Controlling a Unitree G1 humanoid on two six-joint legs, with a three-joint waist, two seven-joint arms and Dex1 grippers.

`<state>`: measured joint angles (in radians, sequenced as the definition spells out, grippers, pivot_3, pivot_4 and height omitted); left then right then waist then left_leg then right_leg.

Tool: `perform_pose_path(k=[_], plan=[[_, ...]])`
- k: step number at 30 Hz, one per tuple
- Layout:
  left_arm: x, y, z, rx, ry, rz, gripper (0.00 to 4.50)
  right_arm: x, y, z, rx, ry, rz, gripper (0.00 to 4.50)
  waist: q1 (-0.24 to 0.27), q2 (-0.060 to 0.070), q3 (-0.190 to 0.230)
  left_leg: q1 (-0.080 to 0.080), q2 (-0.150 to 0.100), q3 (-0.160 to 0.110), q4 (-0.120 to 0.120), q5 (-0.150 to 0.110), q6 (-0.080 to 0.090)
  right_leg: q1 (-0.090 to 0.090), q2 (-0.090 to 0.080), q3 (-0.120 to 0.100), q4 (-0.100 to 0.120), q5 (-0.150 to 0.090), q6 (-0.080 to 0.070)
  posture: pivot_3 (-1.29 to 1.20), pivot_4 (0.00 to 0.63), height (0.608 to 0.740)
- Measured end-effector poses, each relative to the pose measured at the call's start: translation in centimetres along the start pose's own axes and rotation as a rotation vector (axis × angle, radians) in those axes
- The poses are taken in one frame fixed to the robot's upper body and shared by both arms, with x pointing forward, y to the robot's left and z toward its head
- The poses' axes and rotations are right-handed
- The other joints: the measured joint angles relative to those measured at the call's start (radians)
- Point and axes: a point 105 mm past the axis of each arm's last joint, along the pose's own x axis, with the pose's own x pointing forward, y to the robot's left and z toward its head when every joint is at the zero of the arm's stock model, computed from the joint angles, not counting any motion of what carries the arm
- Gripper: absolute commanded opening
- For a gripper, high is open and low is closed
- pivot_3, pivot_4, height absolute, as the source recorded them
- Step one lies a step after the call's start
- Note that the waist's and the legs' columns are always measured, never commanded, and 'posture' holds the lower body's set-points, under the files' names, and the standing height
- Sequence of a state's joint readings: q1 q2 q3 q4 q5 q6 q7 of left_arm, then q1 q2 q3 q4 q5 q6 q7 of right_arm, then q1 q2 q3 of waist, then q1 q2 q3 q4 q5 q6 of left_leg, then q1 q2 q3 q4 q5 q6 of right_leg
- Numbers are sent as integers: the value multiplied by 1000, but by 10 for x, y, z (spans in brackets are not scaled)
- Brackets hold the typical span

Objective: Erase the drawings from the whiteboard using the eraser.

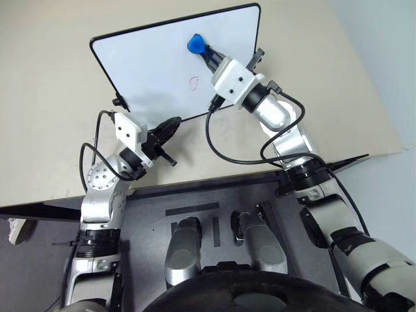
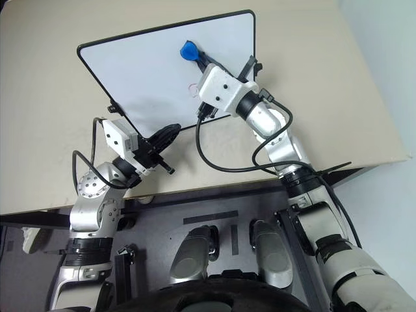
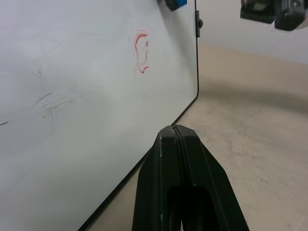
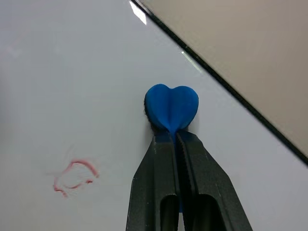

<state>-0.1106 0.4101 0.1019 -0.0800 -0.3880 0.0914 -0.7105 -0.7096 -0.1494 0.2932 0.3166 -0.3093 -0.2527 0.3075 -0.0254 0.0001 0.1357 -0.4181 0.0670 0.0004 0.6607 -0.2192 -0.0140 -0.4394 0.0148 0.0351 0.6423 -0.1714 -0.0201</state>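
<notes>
The whiteboard (image 1: pixel 156 65) stands tilted up on the beige table, white with a thin black frame. A small red looped scribble, the drawings (image 1: pixel 194 82), sits near its middle right, also seen as the drawings (image 4: pixel 73 177). My right gripper (image 1: pixel 207 56) is shut on the blue eraser (image 1: pixel 195 44), which rests over the board's far part, apart from the scribble; the eraser (image 4: pixel 171 108) sticks out past the pinched fingertips. My left gripper (image 1: pixel 174 123) is shut with nothing in it, at the board's near edge.
The beige table (image 1: pixel 52 117) spreads around the board, with its near edge (image 1: pixel 195 182) just ahead of my arms. Faint grey smudges (image 3: pixel 50 103) mark the board. A black cable (image 1: pixel 224 153) loops from my right wrist over the table's near part.
</notes>
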Motion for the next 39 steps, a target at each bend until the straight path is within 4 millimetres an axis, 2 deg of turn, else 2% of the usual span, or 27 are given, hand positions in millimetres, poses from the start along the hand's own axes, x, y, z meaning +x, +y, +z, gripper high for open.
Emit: perform_pose_path(k=[6, 9, 17, 25, 30, 36, 39], plan=[[0, 0, 0, 0, 0, 1, 0, -10, 44, -23, 67, 79, 131, 22, -1, 0, 0, 0, 0, 0, 0, -1, -1, 0, 0, 0, 0, -1, 1, 0, 150, 740], [0, 0, 0, 0, 0, 2, 0, -14, 54, -32, 84, 116, 168, 22, 0, 0, 0, 0, 0, 0, 0, -1, -1, 0, 0, 0, 0, -1, 1, 0, 150, 740], [0, 1, 0, 0, 0, 5, 0, -14, 52, -33, 75, 122, 173, 22, 0, 0, 0, 0, 0, 0, 1, -1, -1, 0, 0, 0, 0, -1, 1, 0, 150, 740], [0, 1, 0, 0, 0, 5, 0, 1, 17, -8, 24, 41, 72, 22, -1, 0, 0, 0, 0, 0, 1, 0, -1, 0, 0, 0, 0, 2, -1, 0, 150, 740], [0, 0, 0, -1, -1, 5, 0, 0, 28, -11, 52, 46, 86, 22, -1, 0, 0, 0, 0, 0, 1, 0, -1, 0, 0, 0, 0, 2, -1, 0, 150, 740], [0, 0, 0, -3, -2, 5, 0, -9, 61, -32, 98, 125, 181, 22, -2, 0, 0, 0, 0, 0, 1, 0, -1, 0, 0, 0, 0, 2, 0, 0, 150, 740], [0, 0, -1, -6, 2, 7, 0, -11, 65, -36, 104, 140, 197, 22, -1, 0, 0, 0, 0, 0, 1, -1, -1, 0, 0, 0, 0, 2, 0, 0, 150, 740]])
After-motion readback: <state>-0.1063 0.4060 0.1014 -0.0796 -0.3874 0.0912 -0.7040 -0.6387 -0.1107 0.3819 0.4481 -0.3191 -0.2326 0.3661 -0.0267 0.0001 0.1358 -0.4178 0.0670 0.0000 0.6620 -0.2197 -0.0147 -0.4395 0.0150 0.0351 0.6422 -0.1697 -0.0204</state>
